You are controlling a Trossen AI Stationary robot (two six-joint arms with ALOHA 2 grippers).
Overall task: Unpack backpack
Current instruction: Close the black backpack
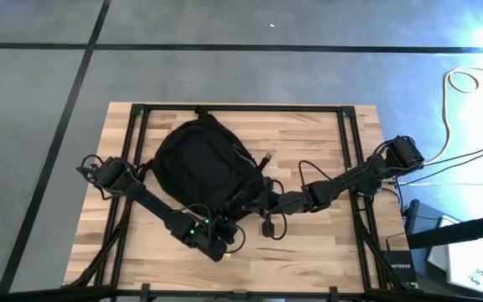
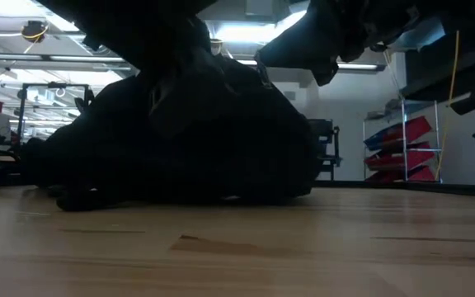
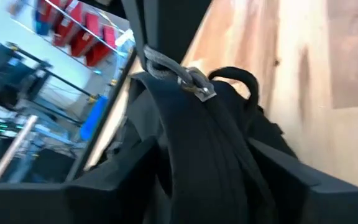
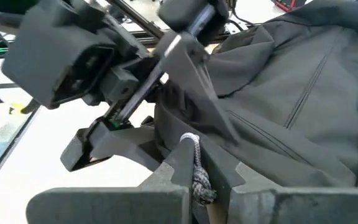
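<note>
The black backpack (image 1: 199, 164) lies on the wooden table (image 1: 325, 252), its underside flat on the boards; in the low view the backpack (image 2: 180, 140) is a dark mound. My left gripper (image 1: 225, 242) is at its near edge, closing around a raised ridge of black fabric (image 3: 204, 162). My right gripper (image 1: 260, 201) is at the backpack's right near corner, shut on a grey zipper-pull cord (image 4: 194, 171). The cord's metal end (image 3: 194, 81) shows in the left wrist view. My left gripper has a raised fold of the backpack's black fabric (image 3: 166, 155) between its two fingers, one finger on each side. The fingers come nearly level from the table's near side. The backpack's body stays on the table. My right gripper pinches the grey cord (image 4: 191, 142) of the zipper pull between its two fingers. The fingers slant slightly down from the table's right side. The cord runs out past the fingertips to the backpack's zipper.
A black metal frame (image 1: 141, 113) runs along the table's far, left and right edges. Bare wood lies at the near right (image 1: 325, 252) and the far right (image 1: 309, 126). Cables (image 1: 468, 80) trail on the floor to the right.
</note>
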